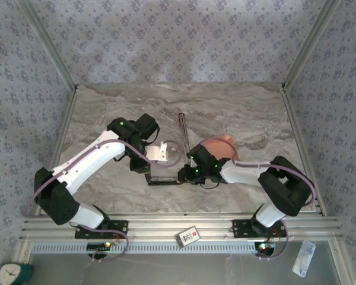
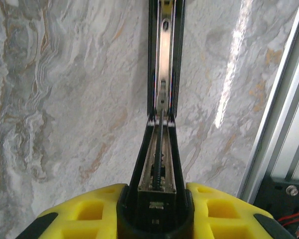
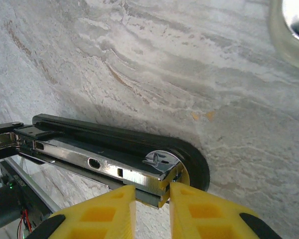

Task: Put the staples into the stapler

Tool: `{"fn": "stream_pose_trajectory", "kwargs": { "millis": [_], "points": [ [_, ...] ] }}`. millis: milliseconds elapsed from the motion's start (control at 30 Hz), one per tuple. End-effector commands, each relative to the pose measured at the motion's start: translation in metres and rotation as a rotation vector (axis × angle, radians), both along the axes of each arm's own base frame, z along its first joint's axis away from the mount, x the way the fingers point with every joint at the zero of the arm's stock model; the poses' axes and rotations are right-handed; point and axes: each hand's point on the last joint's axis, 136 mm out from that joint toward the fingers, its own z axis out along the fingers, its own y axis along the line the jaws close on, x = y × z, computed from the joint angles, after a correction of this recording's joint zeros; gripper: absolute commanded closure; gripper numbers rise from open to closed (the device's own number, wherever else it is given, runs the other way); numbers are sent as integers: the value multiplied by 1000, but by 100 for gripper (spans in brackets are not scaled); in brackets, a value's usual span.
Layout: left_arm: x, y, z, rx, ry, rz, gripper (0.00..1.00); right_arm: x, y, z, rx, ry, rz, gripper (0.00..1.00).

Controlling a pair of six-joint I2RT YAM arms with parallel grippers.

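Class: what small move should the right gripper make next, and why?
Probably ease the staple strip down into the metal channel: the right gripper pinches it at the channel's end, while the left gripper holds the stapler open.

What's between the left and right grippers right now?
The stapler spans the whole stretch in the top view. The wrist views show the left gripper shut on one end and the right gripper on the other.
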Motion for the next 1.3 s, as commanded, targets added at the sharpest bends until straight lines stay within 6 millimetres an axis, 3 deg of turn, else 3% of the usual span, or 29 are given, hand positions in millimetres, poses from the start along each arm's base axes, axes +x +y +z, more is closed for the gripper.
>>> {"fn": "stream_pose_trajectory", "kwargs": {
  "millis": [0,267,433,900,1267],
  "points": [
    [11,-69,25,-291,-17,-23,88,-8,17,5,46,15,39,77],
    [12,-98,10,-333,16,-24,100,-3,29,14,107,-19,33,77],
    [11,-113,-6,-351,39,-23,100,1,34,19,153,-46,30,77],
    [4,-117,-69,-205,109,-26,100,3,24,10,261,-83,-9,69],
    [2,-99,-95,-80,130,-15,100,-1,-9,10,263,-113,-63,60]
  ]
}}
